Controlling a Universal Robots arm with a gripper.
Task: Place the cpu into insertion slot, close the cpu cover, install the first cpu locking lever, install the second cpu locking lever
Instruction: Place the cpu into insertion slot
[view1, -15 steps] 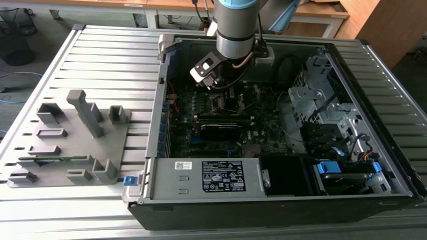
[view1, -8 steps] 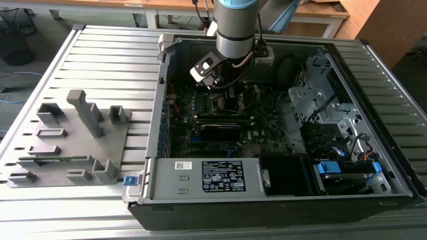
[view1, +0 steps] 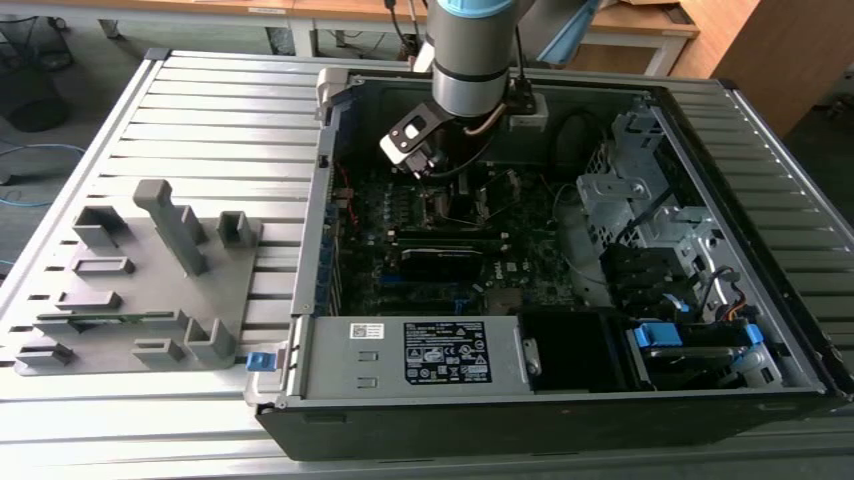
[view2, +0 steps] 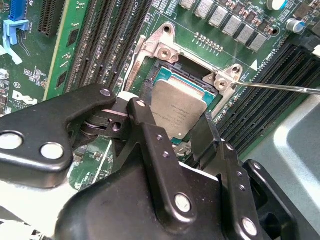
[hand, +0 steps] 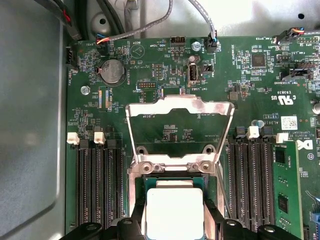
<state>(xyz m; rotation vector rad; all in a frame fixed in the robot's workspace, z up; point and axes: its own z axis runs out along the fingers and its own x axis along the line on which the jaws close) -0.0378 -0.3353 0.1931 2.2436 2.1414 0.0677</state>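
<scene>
While at slot (view2: 190, 74), cpu (view2: 177, 106) in pincer (view2: 174, 121).

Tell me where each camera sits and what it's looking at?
Exterior view: sits off the arm, above the table, looking down into the open computer case; the arm reaches into it.
First wrist view: rides on the arm, facing straight down at the green board; shows the raised cpu cover, with the gripper beside the cpu.
Second wrist view: rides on the arm, looking slantwise past the black gripper at the cpu at the insertion slot.
Shared: both wrist views show the cpu and the gripper.
</scene>
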